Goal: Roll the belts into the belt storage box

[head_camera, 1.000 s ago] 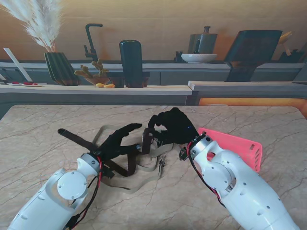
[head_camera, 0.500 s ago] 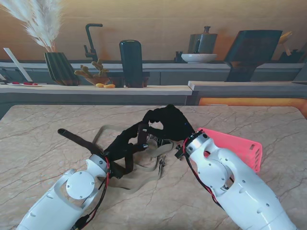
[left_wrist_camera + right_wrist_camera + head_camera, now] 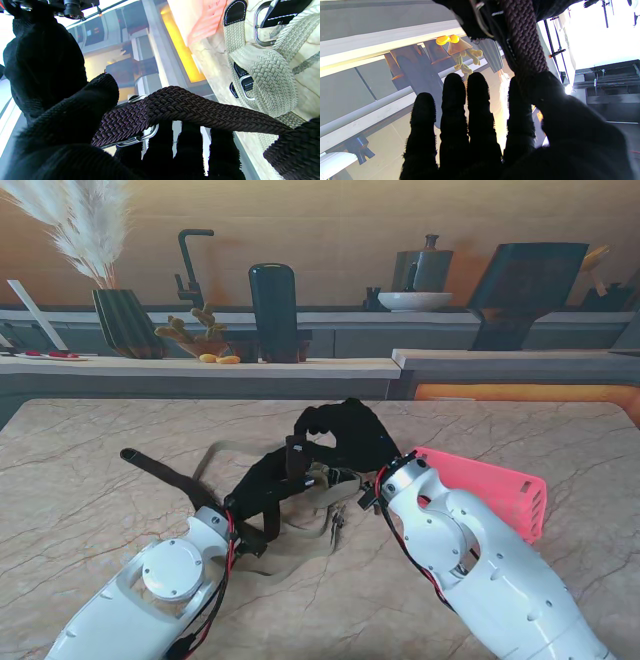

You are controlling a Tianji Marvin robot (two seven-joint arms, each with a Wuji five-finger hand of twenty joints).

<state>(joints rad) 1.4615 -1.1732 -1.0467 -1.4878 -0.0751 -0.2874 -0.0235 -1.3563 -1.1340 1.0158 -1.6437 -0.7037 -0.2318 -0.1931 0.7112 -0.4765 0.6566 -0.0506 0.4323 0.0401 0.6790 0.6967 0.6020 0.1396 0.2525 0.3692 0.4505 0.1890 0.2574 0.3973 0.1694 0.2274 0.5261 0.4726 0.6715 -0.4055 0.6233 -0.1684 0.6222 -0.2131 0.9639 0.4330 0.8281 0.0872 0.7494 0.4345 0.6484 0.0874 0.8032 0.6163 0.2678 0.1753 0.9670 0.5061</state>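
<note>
A dark brown braided belt (image 3: 160, 470) trails from the table's left side up to both hands; its buckle end (image 3: 140, 132) is raised off the table. My left hand (image 3: 268, 483) is closing on this belt (image 3: 200, 110), thumb above and fingers beneath it. Just beyond it, my right hand (image 3: 345, 435) pinches the same belt (image 3: 525, 50) between thumb and forefinger, its other fingers held straight. A beige braided belt (image 3: 318, 525) lies loosely heaped on the table under the hands (image 3: 265, 75). The pink belt storage box (image 3: 495, 485) stands to the right, partly hidden by my right arm.
The marble table (image 3: 90, 510) ends at a ledge beyond the hands. On the ledge stand a dark vase (image 3: 273, 310), a ribbed pot with pampas grass (image 3: 125, 320) and a small cactus figure (image 3: 195, 335). My right forearm (image 3: 480, 570) covers the box's near side.
My left hand has moved to the right and begun closing its spread fingers on the brown belt beside the right hand. The right hand has shifted slightly left and away from me.
</note>
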